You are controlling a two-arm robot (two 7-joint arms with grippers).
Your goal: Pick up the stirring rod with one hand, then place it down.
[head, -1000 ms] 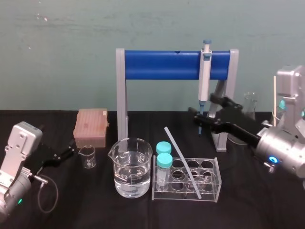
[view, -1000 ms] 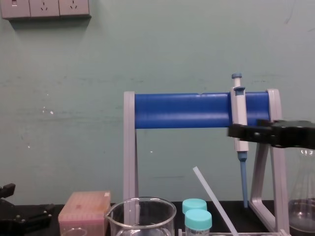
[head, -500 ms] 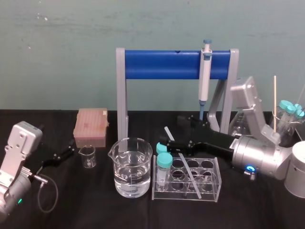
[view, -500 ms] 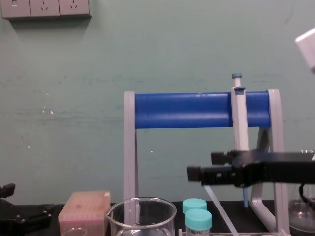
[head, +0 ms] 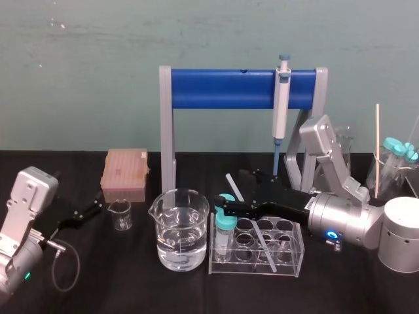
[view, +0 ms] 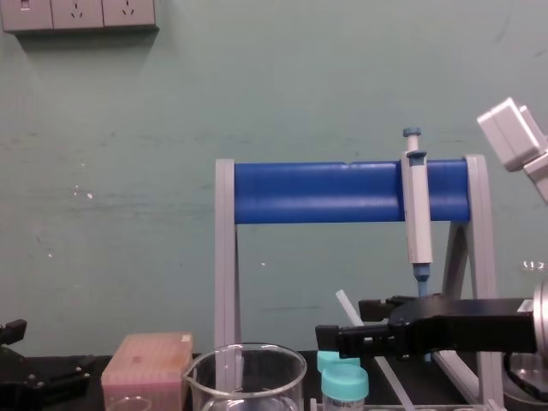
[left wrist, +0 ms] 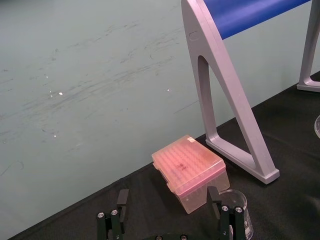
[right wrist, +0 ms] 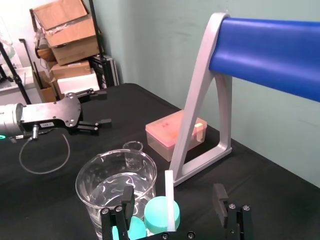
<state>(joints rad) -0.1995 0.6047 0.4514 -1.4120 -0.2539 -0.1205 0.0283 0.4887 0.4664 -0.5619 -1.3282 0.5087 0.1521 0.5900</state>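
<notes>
Obs.: stirring rod (head: pixel 263 248) stands tilted in the clear tube rack (head: pixel 288 258), foot down in a near-right well, top leaning up and to the far left, above the two teal-capped tubes (head: pixel 224 222). Large beaker (head: pixel 180 235) with water sits just left of the rack. The grey-and-blue stand (head: pixel 222 88) with the hanging pipette (head: pixel 281 98) is behind.

Right gripper (head: pixel 230 191) reaches in from the right at the rod's upper part. In the right wrist view the rod (right wrist: pixel 170 200) stands between the two fingers (right wrist: pixel 125 205), which are spread wide with a gap on either side: nothing is held and no contact is seen. The chest view shows the same: the gripper (view: pixel 340 321) is level with the upper rod (view: pixel 346 305).

Left gripper (head: pixel 91 209) is parked at far left beside the small beaker (head: pixel 120 214) and pink tip box (head: pixel 124 173). It is spread open and empty.

Handling (judgement):
- The rod looks thin, light and stiff. If it is glass or hard plastic, it is likely smooth and slippery, and it may snap under a hard pinch or a sideways pull.
- Best hold is on the free upper length, clear of the tube caps and the rack rim.
- The fingers should close square across the rod with gentle force.
- The lift should follow the rod's own lean, so the foot does not lever against the well and tip the rack.
- Risks: the rod may roll between the pads, and the near finger may knock a capped tube.
</notes>
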